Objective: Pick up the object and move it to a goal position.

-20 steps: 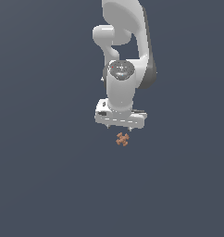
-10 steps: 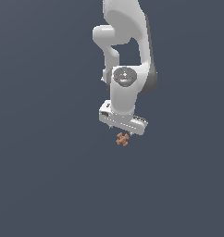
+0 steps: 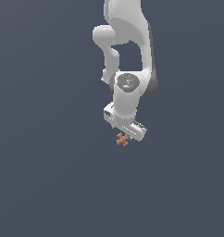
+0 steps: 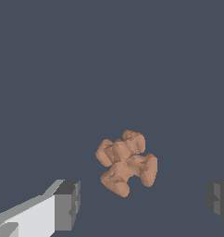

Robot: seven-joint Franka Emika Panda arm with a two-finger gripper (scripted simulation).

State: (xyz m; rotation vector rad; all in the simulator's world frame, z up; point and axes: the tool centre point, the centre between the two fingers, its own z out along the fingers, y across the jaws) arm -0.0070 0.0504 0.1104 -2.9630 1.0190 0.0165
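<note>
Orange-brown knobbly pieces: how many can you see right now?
1. The orange-brown piece lies on the dark floor between the open gripper's fingertips, touching neither; the exterior view shows it just below the gripper. None seems hidden.

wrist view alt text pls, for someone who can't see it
A small orange-brown knobbly piece with stubby prongs lies on a plain dark grey surface, between the two fingertips of the open pincer. One fingertip and the other stand well apart from the piece, neither touching it.
</note>
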